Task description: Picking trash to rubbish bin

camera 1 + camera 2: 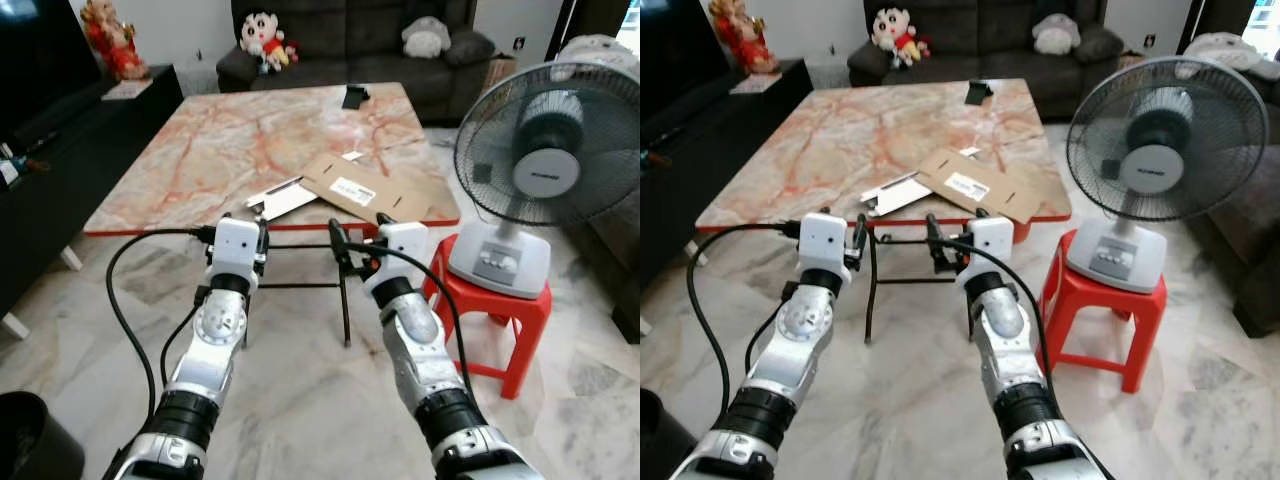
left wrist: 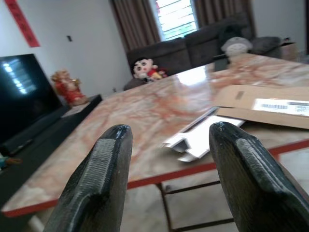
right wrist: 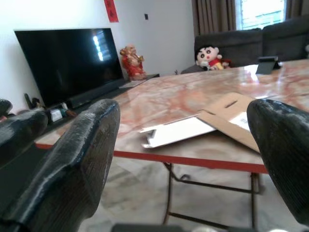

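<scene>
A flattened brown cardboard piece (image 1: 365, 188) with a white label lies at the near edge of the marble table (image 1: 210, 150). A white flat piece of packaging (image 1: 283, 197) lies beside it, partly tucked under it. Both arms are held out in front of the table's near edge, just below its top. My left gripper (image 2: 166, 135) is open and empty, facing the white piece. My right gripper (image 3: 183, 111) is open and empty too, facing the cardboard. A dark round container (image 1: 30, 440) stands on the floor at the near left.
A standing fan (image 1: 545, 160) sits on a red plastic stool (image 1: 500, 315) right of the table. A black TV cabinet (image 1: 60, 170) runs along the left. A dark sofa (image 1: 350, 40) with plush toys is behind. A small black object (image 1: 354, 96) stands on the table's far side.
</scene>
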You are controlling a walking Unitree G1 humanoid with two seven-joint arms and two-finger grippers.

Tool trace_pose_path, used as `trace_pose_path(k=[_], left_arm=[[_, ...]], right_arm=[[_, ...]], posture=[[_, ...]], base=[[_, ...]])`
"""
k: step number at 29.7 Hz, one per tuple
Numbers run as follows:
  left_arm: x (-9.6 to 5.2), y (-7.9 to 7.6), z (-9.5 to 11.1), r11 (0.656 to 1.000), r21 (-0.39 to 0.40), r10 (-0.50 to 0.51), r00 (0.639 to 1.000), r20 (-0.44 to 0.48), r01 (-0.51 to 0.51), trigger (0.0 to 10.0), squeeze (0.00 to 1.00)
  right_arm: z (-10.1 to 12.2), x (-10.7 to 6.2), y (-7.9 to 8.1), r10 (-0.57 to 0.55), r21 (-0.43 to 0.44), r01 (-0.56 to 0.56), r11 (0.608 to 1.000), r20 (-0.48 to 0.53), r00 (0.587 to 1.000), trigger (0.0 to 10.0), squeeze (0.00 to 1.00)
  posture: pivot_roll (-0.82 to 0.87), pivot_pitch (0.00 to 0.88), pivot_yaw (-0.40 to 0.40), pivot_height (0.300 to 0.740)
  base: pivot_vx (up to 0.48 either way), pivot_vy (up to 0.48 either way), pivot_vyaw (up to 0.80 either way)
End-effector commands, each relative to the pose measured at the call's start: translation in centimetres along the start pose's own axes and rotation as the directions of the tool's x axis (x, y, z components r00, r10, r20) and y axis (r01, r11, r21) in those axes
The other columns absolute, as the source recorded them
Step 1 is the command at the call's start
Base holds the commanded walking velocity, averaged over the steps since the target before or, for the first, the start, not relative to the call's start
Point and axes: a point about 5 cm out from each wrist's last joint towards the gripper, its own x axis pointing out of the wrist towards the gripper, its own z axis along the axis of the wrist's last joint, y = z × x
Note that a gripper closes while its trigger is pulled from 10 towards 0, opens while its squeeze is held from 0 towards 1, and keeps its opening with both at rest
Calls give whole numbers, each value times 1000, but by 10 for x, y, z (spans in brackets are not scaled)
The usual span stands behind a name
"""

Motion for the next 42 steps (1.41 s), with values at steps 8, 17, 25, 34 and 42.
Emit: trace_pose_path(k=[8,17,25,34,42], left_arm=[[4,-8,5,1000,-15,-26,1000,9,26,10000,0],[4,-8,4,999,-19,-31,999,7,31,10000,0],[11,-14,6,998,-26,-60,998,8,60,10000,0],[19,-25,10,996,-49,-79,997,19,80,10000,0],[21,-32,9,992,-53,-118,993,10,118,10000,0]], right_arm=[[5,2,-11,-30,-15,30,999,15,999,10000,0],[8,4,-12,-25,-30,26,999,24,999,10000,0],[15,10,-13,-20,-26,21,999,36,999,10000,0],[30,12,-31,-34,-75,40,996,74,997,10000,0],[33,14,-41,-78,-38,81,996,71,994,10000,0]], posture=[[9,0,81,740],[8,0,73,740],[-32,0,60,740],[-74,0,27,740],[-56,0,24,740]], base=[[312,0,0],[316,0,0],[323,0,338],[323,0,0],[325,0,0]])
